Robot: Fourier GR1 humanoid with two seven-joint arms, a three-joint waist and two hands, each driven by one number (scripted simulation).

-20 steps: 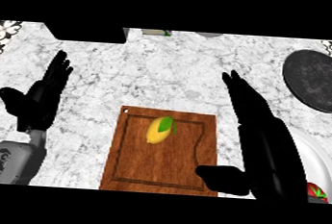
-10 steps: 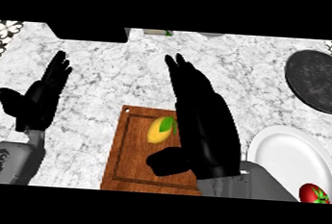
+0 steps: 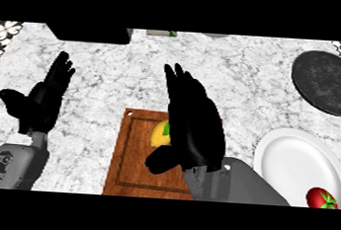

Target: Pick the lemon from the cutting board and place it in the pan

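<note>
Lemon partly hidden behind right hand; cutting board partly covered; pan and plate cut off at right edge.

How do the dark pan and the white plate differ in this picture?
The pan is dark grey and lies at the counter's far right with nothing in it; the plate is white, nearer the robot, and holds a tomato. Both are round, both lie right of the cutting board.

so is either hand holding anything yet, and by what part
Nothing held: right hand hangs open over the lemon; left hand rests open.
</note>
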